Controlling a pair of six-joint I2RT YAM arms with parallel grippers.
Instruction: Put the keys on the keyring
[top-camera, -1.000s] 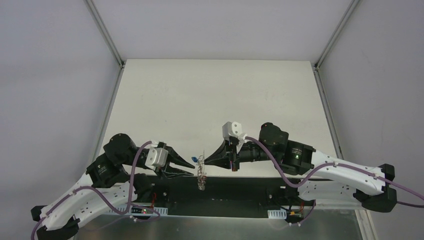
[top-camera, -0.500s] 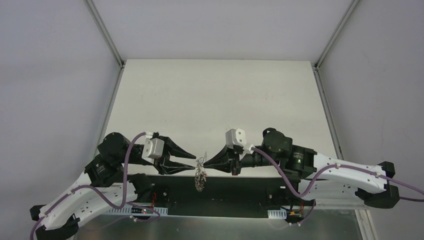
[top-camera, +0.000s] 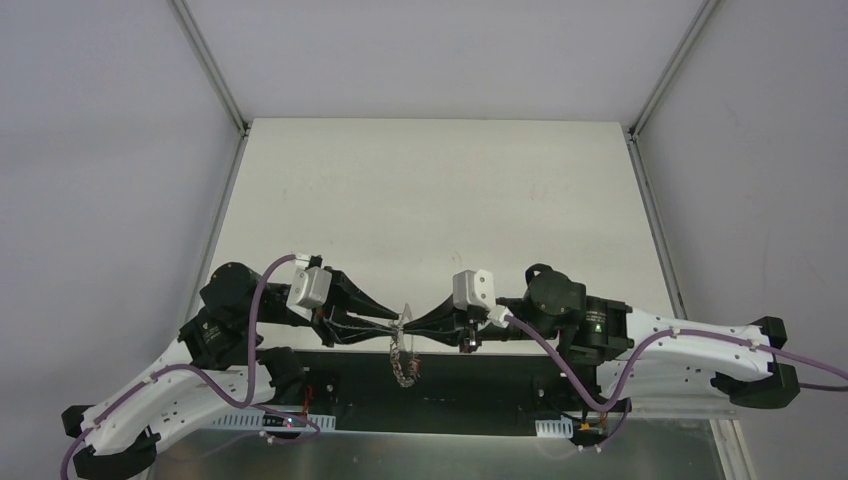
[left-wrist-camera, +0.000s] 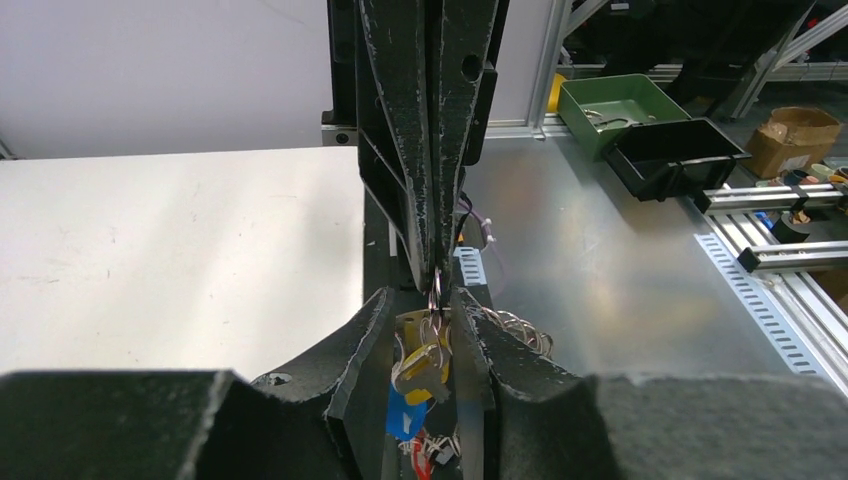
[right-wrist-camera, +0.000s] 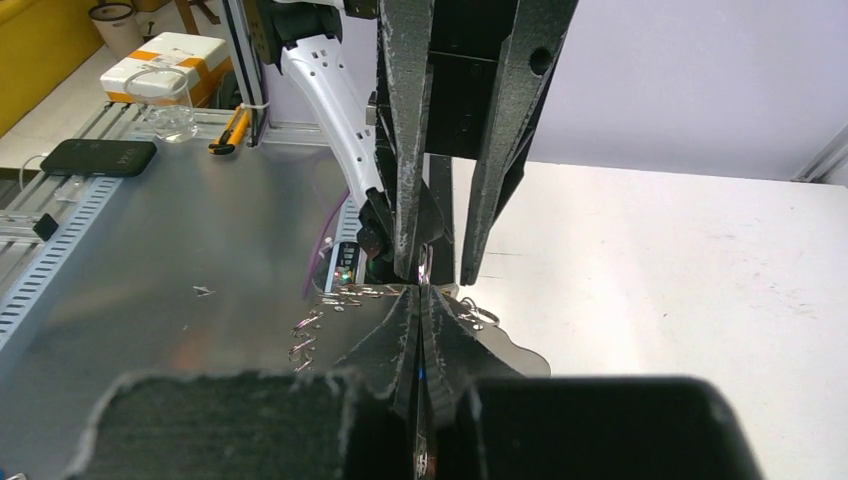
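Closer now, the left end effector (top-camera: 392, 326) straddles the keyring (left-wrist-camera: 436, 288), fingers apart. The right end effector (top-camera: 418, 322) pinches it aloft to steady it, keys (left-wrist-camera: 418, 368) dangling below

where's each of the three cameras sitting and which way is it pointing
Top external: above and behind the arm bases, looking down on the table; both arms show, left gripper and right gripper facing tip to tip.
Left wrist: on that wrist, facing along its own open fingers at the shut right gripper.
Right wrist: on that wrist, facing along its own shut fingers at the left gripper.
Shared: both wrist views show the keyring at the right gripper's tip.
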